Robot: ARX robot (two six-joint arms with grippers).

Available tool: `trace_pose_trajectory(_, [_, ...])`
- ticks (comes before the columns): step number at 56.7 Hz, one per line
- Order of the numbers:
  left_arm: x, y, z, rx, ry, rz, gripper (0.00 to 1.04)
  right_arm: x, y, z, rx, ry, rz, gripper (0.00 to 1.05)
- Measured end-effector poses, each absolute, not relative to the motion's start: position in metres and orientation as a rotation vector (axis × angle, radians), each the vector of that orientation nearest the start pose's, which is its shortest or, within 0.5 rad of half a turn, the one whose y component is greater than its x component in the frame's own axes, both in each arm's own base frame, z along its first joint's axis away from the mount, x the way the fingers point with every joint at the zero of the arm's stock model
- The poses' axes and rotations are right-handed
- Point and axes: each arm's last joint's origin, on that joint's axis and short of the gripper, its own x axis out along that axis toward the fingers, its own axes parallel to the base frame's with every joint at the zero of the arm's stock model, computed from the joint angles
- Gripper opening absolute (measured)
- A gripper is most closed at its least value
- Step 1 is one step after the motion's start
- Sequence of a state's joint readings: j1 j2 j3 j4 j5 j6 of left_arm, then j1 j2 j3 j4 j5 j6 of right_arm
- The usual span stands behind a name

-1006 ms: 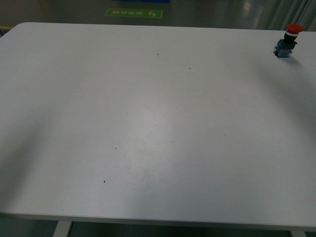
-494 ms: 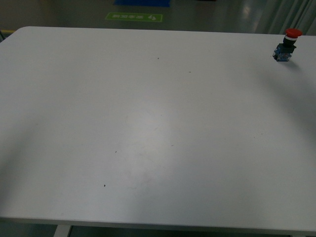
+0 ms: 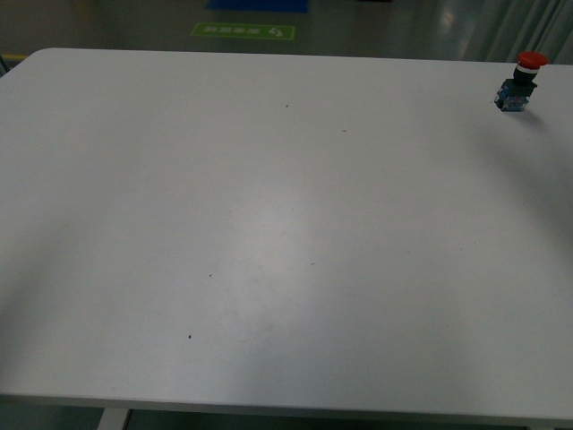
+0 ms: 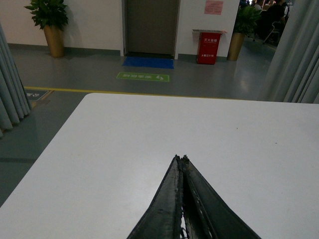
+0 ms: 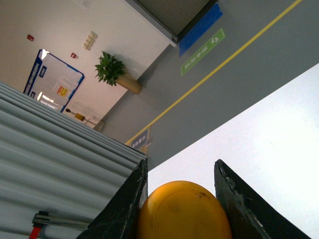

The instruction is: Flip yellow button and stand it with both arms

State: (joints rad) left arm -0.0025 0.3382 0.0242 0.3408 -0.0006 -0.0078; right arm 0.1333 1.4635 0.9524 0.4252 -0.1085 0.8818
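The yellow button (image 5: 183,211) shows only in the right wrist view, as a round yellow-orange cap filling the space between the two dark fingers. My right gripper (image 5: 180,172) is shut on the yellow button and held above the white table (image 5: 279,134). The button's body is hidden behind its cap. In the left wrist view my left gripper (image 4: 181,158) is shut with its fingertips pressed together and nothing between them, over the white table (image 4: 124,144). Neither arm nor the yellow button appears in the front view.
A red-capped push-button (image 3: 519,82) with a black-and-blue body stands upright near the table's far right corner. The white table (image 3: 269,224) fills the front view. Beyond its far edge lie grey floor, a green floor sign (image 3: 243,30) and curtains (image 4: 294,55).
The front view shifted slightly between one second and half a second ago, so the table and the red-capped button sit a little lower in the picture. Since then nothing has moved.
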Motion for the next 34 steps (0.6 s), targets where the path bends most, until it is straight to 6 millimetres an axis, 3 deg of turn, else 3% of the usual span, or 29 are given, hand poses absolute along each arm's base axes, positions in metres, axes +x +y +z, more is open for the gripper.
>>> trace_pose_trajectory(34, [0.107, 0.0, 0.175, -0.008, -0.028, -0.002, 0.04, 0.326, 0.047, 0.292, 0.853, 0.179, 0.19, 0.34])
